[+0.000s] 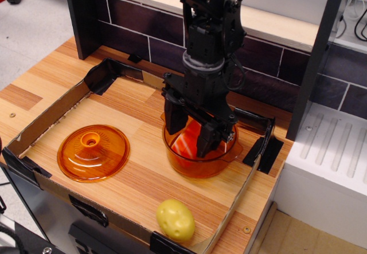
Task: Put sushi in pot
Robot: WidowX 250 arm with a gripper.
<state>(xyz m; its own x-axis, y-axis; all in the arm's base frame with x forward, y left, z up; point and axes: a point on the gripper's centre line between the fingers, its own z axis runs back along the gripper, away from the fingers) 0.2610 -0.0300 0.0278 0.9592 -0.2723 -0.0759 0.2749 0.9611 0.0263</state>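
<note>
The orange-red sushi (187, 141) with white stripes sits tilted between the black fingers of my gripper (191, 139). The gripper is lowered into the translucent orange pot (198, 166), which stands at the right of the wooden board. The sushi is inside the pot's rim, seen partly through the wall. The fingers hide part of it and I cannot tell whether it touches the pot's bottom. The jaws stand close on either side of the sushi.
The flat orange lid (93, 152) with a knob lies to the left of the pot. A yellow potato-shaped toy (175, 220) lies near the front edge. A low cardboard wall (49, 113) rings the board. A dark tiled wall stands behind.
</note>
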